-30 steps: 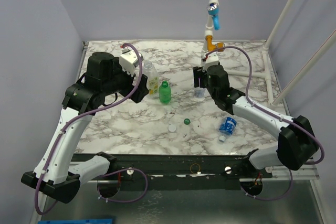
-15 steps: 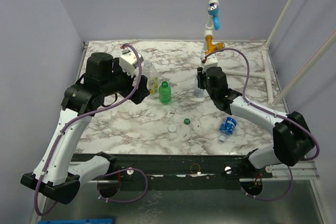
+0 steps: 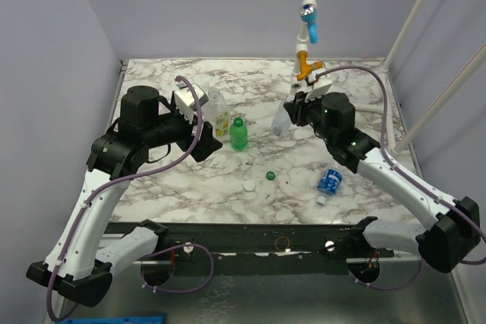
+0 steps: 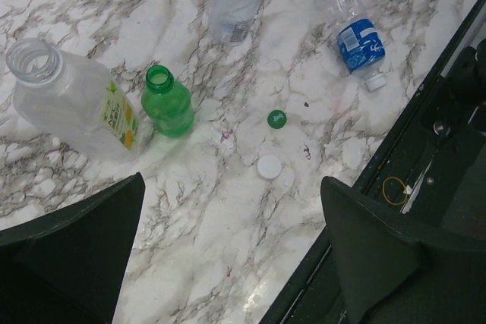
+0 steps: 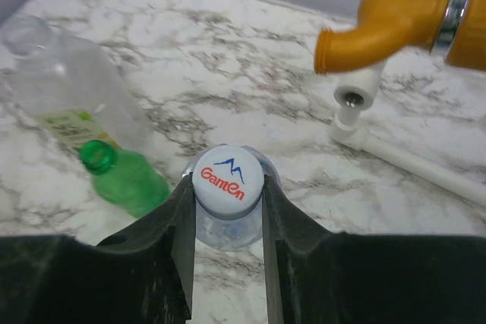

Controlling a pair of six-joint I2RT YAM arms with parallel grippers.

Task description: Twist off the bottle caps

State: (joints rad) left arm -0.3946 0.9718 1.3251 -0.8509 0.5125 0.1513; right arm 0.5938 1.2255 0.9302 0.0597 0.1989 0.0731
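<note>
- The right gripper [image 5: 226,187] is pinching the white printed cap [image 5: 228,175] of a small clear bottle [image 3: 282,121], far and right of centre, beside the orange valve [image 5: 387,13].
- This bottle looks empty, light and thin-walled. It leans in the top view, so it would probably turn with the cap unless braced.
- Best hold: opposed fingers on the cap's rim, with the body steadied at the stiffer shoulder.
- The left gripper [image 4: 231,187] hangs spread wide and empty, near the uncapped tall bottle [image 4: 76,104] and green bottle [image 4: 168,108].
</note>
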